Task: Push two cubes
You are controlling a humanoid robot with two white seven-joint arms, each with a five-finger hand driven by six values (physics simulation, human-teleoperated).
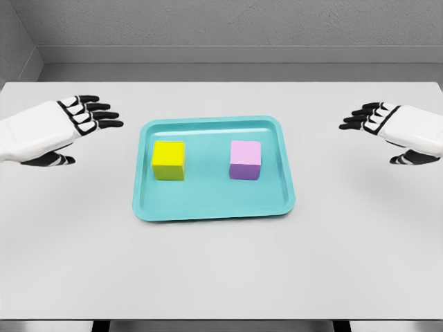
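White table (221, 277), unlabelled cubes (169, 160) on tray (214, 207)

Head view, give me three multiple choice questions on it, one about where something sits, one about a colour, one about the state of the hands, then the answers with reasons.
1. Where are the two cubes?
A. In the teal tray
B. On the bare table
C. Stacked in one hand

2. What colour is the cube nearer the right hand?
A. Red
B. Purple
C. Black

3. What are the hands doing?
A. Both open, outside the tray
B. Both gripping cubes
C. One pressing a cube

Answers:
1 A: the yellow cube and purple cube sit apart inside the teal tray.
2 B: it is purple, on the tray's right side.
3 A: left hand and right hand show spread fingers, touching nothing.
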